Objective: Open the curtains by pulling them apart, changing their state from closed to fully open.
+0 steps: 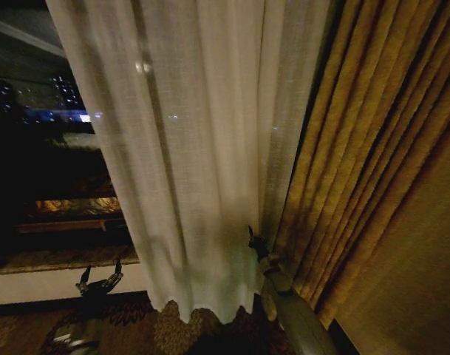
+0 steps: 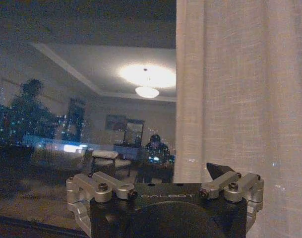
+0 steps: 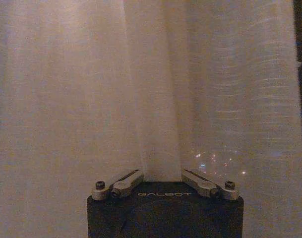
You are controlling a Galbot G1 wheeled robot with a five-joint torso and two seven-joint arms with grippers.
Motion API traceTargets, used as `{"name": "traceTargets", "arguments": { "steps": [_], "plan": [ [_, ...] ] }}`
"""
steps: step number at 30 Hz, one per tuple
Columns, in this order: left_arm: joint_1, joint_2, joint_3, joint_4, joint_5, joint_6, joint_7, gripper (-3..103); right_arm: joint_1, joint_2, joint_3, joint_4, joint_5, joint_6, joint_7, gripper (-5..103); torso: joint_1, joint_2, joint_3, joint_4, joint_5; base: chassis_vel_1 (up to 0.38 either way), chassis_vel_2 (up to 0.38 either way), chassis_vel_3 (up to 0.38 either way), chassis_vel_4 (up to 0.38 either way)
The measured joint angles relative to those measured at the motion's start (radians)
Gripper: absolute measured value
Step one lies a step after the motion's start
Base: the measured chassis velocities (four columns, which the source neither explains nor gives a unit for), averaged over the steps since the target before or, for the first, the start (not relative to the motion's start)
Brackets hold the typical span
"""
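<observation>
Right claw [image 1: 251,238] low against sheer curtains [image 1: 202,148], fingers closed on a fold. Golden drapes [image 1: 372,170] just right of it. Left claw [image 1: 100,275] spread wide, empty, left of curtains, before dark window [image 1: 47,163].

Right tool [image 1: 251,235] touches the curtains [image 1: 202,148] beside golden drapes [image 1: 372,148].

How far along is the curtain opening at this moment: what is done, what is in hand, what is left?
Done: the sheer curtain has cleared the dark window on the left side. In hand: the right gripper is at the sheer's right edge beside the golden drape, fabric between its fingers; the left gripper hangs open, apart from the cloth. Left: the sheer hangs broad, not bunched against the drape.
</observation>
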Motion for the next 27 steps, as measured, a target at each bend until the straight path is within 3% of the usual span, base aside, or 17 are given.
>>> {"name": "traceTargets", "arguments": {
  "steps": [14,19,22,25,27],
  "plan": [
    [0.0,0.0,0.001,0.0,0.0,0.0,0.0,100,0.003,0.006,0.003,-0.016,-0.078,0.047,0.005,0,0.001,-0.001,0.0,-0.0001,0.0001,-0.143,0.042,0.131,-0.041],
    [0.0,0.0,0.0,0.0,0.0,0.0,0.0,100,0.018,0.006,0.006,-0.037,-0.13,0.016,0.039,0,-0.001,0.0,0.0,0.0002,-0.0001,0.049,-0.01,-0.037,0.005],
    [0.0,0.0,0.0,0.0,0.0,0.0,0.0,100,0.044,-0.006,0.028,-0.084,-0.242,-0.008,0.076,0,-0.001,0.0,0.0,0.0001,-0.0001,0.0,0.0,0.0,0.0],
    [0.0,0.0,0.0,0.0,0.0,0.0,0.0,100,0.059,-0.009,0.039,-0.105,-0.24,-0.029,0.108,0,0.0,0.0,0.0,0.0001,0.0,0.0,0.0,0.0,0.0],
    [0.0,0.0,0.001,0.0,0.0,0.0,0.0,100,0.086,-0.017,0.053,-0.137,-0.186,-0.068,0.159,0,0.0,0.0,0.0,0.0002,0.0,0.0,0.0,0.0,0.0]
  ]
}}
